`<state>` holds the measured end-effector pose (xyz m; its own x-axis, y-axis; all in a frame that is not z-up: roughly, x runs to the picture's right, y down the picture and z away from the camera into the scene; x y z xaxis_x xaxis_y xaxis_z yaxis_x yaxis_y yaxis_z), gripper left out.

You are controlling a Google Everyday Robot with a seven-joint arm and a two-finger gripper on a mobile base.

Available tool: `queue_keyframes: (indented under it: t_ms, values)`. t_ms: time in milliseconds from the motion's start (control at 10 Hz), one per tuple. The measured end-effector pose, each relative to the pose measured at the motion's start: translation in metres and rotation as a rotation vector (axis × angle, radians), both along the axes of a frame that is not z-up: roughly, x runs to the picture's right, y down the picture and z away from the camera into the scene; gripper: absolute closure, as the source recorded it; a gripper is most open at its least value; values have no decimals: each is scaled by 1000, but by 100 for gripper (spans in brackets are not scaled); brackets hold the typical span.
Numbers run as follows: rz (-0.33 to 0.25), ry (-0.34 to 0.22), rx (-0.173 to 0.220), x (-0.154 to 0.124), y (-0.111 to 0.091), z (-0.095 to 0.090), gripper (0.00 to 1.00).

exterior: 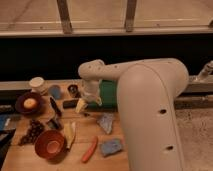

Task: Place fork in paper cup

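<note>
The paper cup (36, 83) is short and cream-white and stands upright at the back left of the wooden table (85, 131). A short, slim dark thing (70, 103) lies flat on the table right of the cup; it looks like the fork, but I cannot be sure. My gripper (81, 105) hangs from the white arm (125, 70), low over the table and just right of that dark thing, well to the right of the cup. I see nothing held in it.
A blue cup (55, 91) and dark can (73, 90) stand near the paper cup. A black-handled utensil (54, 107), dark bowl (20, 106), grapes (34, 130), orange bowl (50, 144), banana (70, 132), carrot (90, 149), grey cloth (106, 121), blue cloth (111, 147) and green tray (107, 95) surround the gripper.
</note>
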<state>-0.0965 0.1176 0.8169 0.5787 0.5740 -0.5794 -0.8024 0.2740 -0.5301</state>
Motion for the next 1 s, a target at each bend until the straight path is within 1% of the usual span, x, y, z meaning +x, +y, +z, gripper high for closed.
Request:
queue_keyframes:
  t_ms: [200,300,600,800,1000]
  values:
    - [-1,-6,-34,-2,12,5,20]
    - [-1,-7,-37,-1,17,12,20]
    - [15,-14,-27,-1,13,10,20]
    - [12,-14,-31,0,15,10,20]
    - [3,-14,-24,0,12,7,20]
